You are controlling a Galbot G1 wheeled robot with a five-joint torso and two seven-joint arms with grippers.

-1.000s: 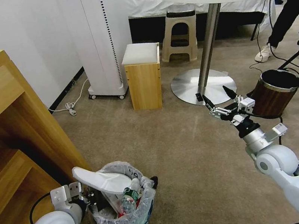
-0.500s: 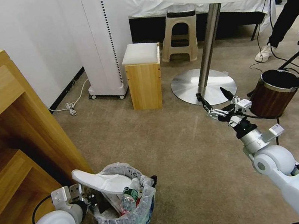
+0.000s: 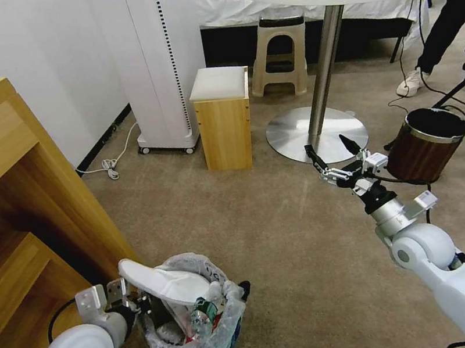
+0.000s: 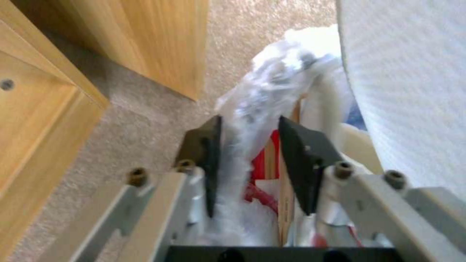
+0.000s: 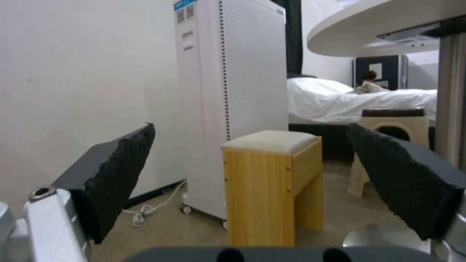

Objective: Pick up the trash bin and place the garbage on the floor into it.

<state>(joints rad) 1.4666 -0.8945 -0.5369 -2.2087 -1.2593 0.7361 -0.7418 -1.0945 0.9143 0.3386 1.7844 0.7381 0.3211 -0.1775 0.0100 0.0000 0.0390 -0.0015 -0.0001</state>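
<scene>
Our left gripper [image 4: 245,153] is letting go of the bag-lined rim of the trash bin [image 3: 198,344] by the wooden desk [image 3: 6,192], while our right gripper [image 3: 332,152] hangs wide open, holding nothing, near the round table's base [image 3: 297,134].

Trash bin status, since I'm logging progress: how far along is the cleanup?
Mostly done, it seems. The trash bin already holds a white slipper, a small bottle and red scraps. In hand: the left pincer is letting go of the bin's bagged rim beside the wooden desk. The right pincer hangs open and empty above the floor, where no litter shows in the head view, so little seems left.
</scene>
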